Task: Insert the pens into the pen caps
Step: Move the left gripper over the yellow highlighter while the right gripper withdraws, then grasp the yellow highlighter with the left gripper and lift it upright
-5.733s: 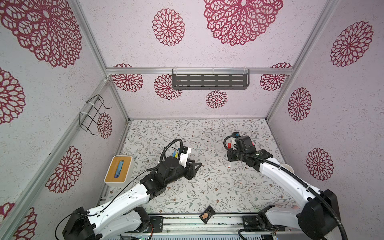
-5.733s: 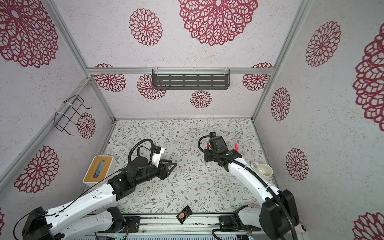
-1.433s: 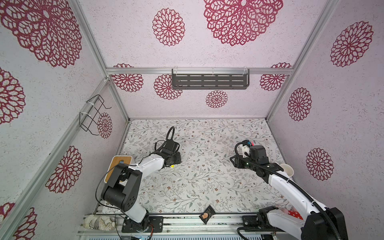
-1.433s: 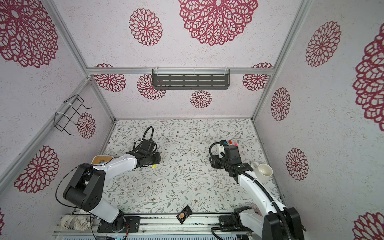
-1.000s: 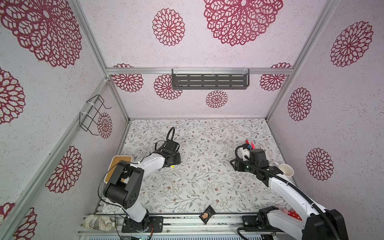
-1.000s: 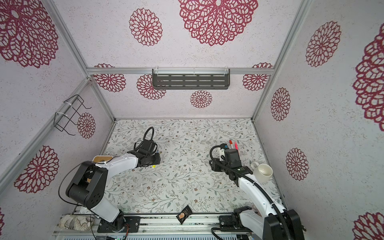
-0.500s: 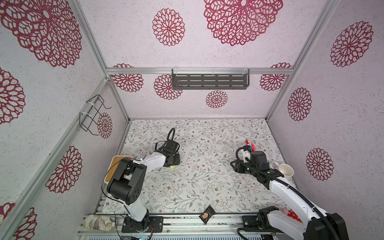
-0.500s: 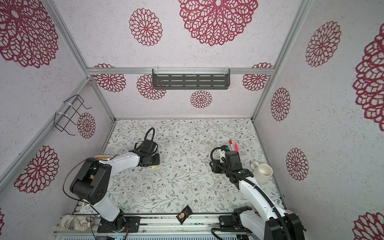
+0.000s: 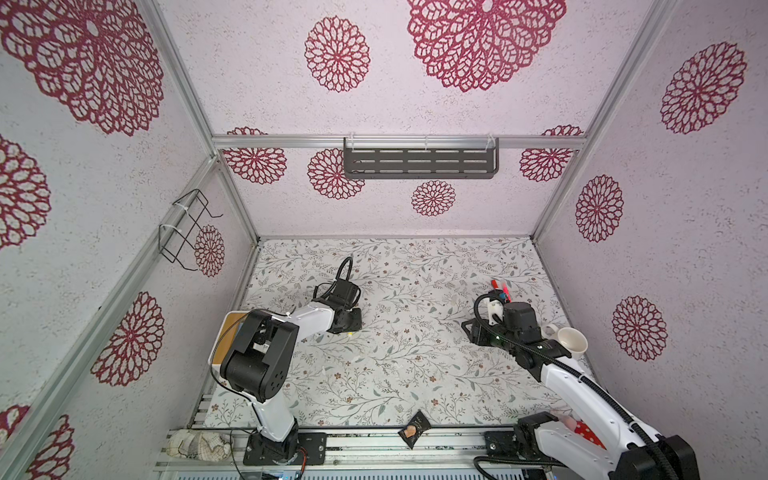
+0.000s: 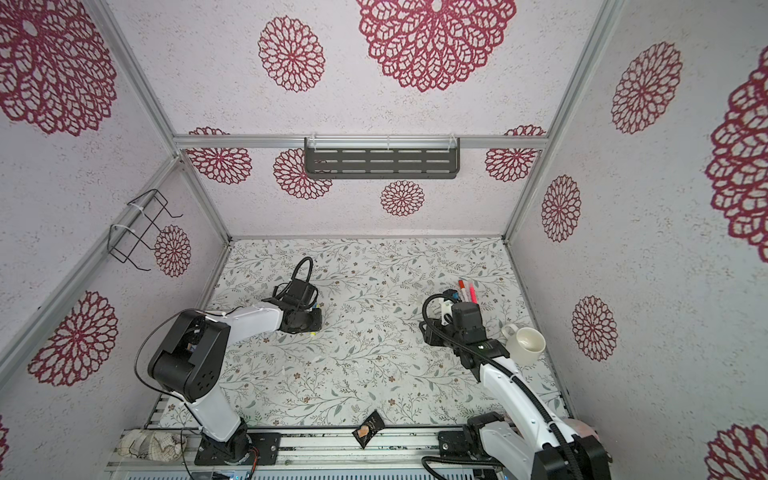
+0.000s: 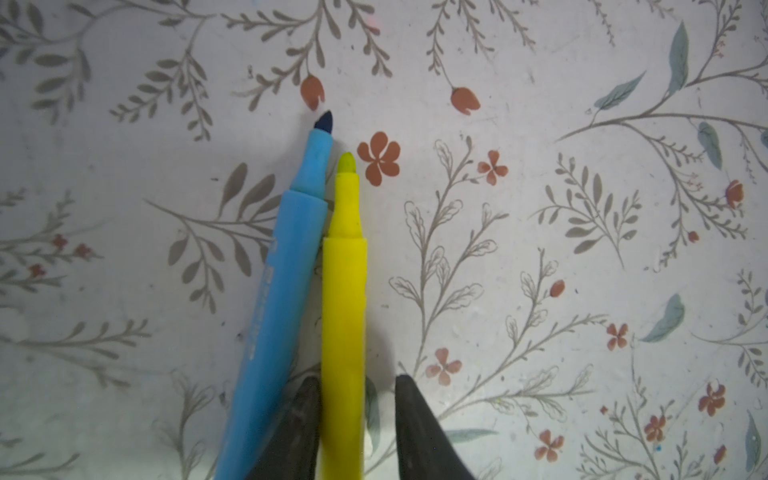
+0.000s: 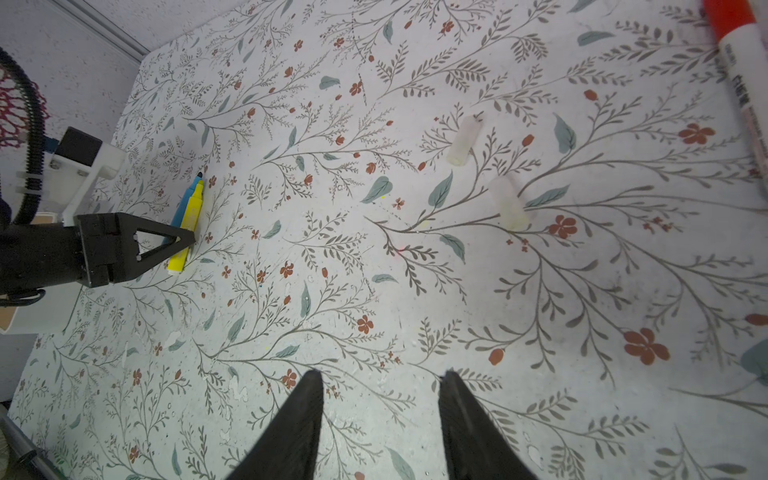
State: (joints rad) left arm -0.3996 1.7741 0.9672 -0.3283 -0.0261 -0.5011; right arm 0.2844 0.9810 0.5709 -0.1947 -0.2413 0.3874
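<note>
L gripper: jaws apart, straddling yellow pen toward its rear; one finger wedged btwn it & blue pen, other w/ a gap.
Pens' axis: near–far, tips to far wall, side by side, left on mat.
Caps: two pale stubs, well right of pens.
R gripper: jaws apart, empty.
Hidden: in both top views I barely see the pens under L gripper.
</note>
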